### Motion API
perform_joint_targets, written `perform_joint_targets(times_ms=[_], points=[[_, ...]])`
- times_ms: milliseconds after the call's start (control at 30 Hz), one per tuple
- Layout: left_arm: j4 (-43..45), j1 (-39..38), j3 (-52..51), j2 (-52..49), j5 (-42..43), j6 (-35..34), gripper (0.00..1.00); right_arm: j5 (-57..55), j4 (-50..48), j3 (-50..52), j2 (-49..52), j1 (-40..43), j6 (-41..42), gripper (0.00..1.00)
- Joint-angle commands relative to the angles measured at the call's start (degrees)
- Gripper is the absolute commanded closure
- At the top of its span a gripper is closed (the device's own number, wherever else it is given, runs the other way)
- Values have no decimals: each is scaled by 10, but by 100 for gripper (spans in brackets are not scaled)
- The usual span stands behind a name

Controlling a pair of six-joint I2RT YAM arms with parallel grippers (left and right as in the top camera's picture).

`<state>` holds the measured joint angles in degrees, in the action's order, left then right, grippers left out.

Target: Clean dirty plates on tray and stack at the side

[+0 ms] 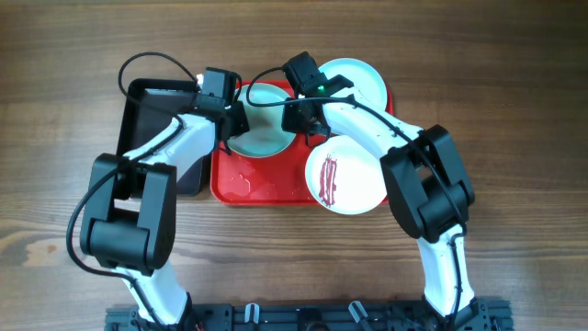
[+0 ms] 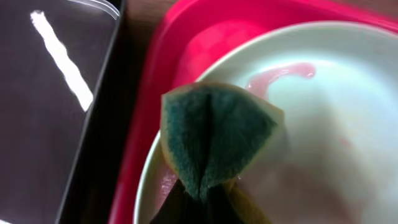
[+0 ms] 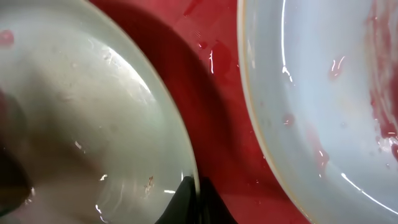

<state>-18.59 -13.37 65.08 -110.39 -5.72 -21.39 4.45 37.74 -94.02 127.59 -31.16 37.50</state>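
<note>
Overhead: the red tray sits mid-tabletop. On it a mint plate lies between my left gripper and right gripper. A second mint plate sits at the far corner, and a streaked white plate overhangs the near edge.

Left wrist: my gripper is clamped on a folded green sponge that rests on the mint plate's rim.

Right wrist: my gripper is closed tight, pinching that plate's rim.

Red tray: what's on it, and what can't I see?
Three plates: the left mint plate, left claw holding a sponge on it, right claw on its rim; a second mint plate behind; a streaked white plate overhanging its near edge. Arms hide parts of both mint plates.
</note>
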Motion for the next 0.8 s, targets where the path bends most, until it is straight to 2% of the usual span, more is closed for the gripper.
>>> perform_joint_targets(times_ms=[0, 200, 400, 567, 700, 767], points=[[-71, -7, -22, -17, 60, -14, 96, -34, 14, 16, 24, 2, -1, 96], [-93, -14, -22, -17, 283, -14, 96, -33, 14, 16, 24, 2, -1, 96], [-70, -14, -21, -17, 405, 21, 96, -31, 15, 16, 24, 2, -2, 96], [-23, -14, -21, -17, 396, 21, 96, -31, 15, 16, 24, 2, -2, 96], [-23, -14, -14, -9, 308, 17, 96, -31, 14, 16, 24, 2, -2, 96], [-25, -14, -8, 5, 232, 14, 96, -31, 14, 16, 24, 2, -3, 96]])
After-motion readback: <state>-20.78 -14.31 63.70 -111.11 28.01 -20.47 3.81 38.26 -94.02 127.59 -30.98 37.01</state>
